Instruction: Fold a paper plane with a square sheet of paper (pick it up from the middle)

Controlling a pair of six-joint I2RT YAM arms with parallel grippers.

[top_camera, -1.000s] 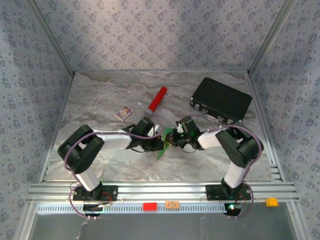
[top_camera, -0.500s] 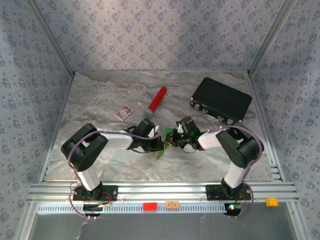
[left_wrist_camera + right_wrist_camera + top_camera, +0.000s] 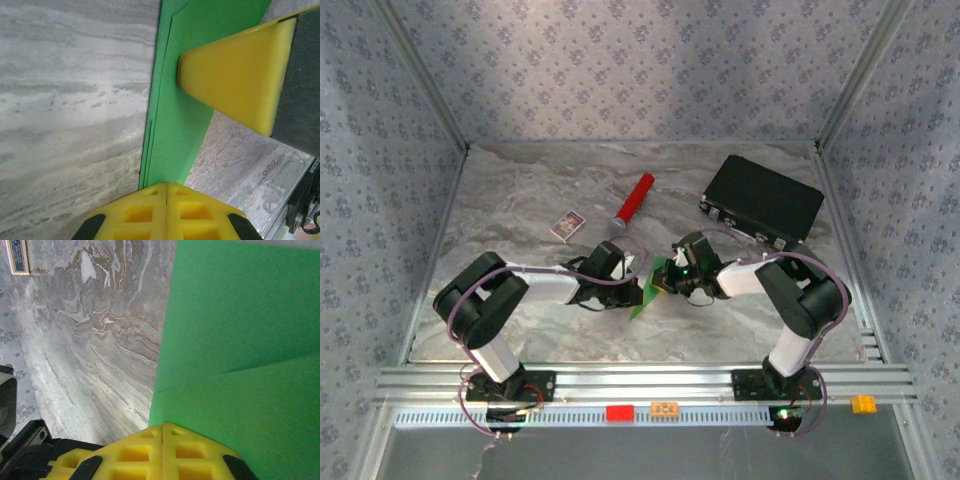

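Near the middle of the marble tabletop (image 3: pixel 520 200), the two arms meet over the sheet of paper (image 3: pixel 642 298), a bright green, partly folded piece that stands on edge between them rather than lying flat. The left hand (image 3: pixel 632 284) comes in from the left with its jaws pressed together on the sheet. In the left wrist view the yellow fingertips (image 3: pixel 166 197) meet on the lower end of the green strip (image 3: pixel 180 120), whose layered edges show along its left side. The right hand (image 3: pixel 665 280) pinches the same sheet from the other side, jaws likewise closed on it. In the right wrist view a crease runs across the green surface (image 3: pixel 240 340) just above the tips (image 3: pixel 162 445). One of the right hand's fingers (image 3: pixel 235 75) lies against the paper in the left wrist view.

Farther back lie a red cylinder (image 3: pixel 635 198), a small printed card (image 3: pixel 567 225) and a black case (image 3: pixel 762 200) — all well apart from the paper
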